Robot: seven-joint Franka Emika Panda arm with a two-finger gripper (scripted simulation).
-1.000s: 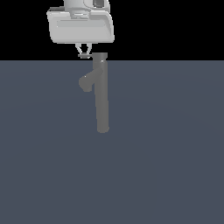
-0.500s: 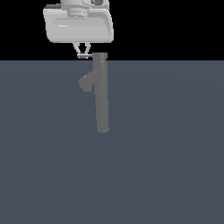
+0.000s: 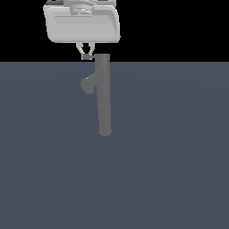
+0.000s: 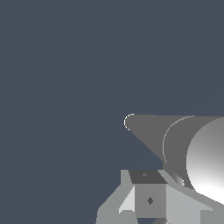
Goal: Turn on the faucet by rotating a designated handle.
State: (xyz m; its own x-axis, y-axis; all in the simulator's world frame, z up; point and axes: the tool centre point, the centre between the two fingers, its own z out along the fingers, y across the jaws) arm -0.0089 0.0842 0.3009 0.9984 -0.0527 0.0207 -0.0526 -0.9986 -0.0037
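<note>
The faucet (image 3: 104, 98) is a tall grey column standing on the dark floor, with a short angled spout stub (image 3: 87, 84) on the side toward the exterior view's left. The handle (image 3: 89, 57), a short thin rod, sticks out from the cap toward that same side. My gripper (image 3: 85, 54) hangs straight above it. Its fingers run together to a point and look shut, with the tips at the handle's outer end. In the wrist view the faucet (image 4: 199, 153) fills one corner, close beside a light grey finger (image 4: 149, 200).
A flat dark grey-blue floor (image 3: 170, 170) surrounds the faucet in both views. Black background lies behind the hand in the exterior view. Nothing else stands nearby.
The hand looks a little larger. Its fingertips stay at the handle's end. The column has not moved.
</note>
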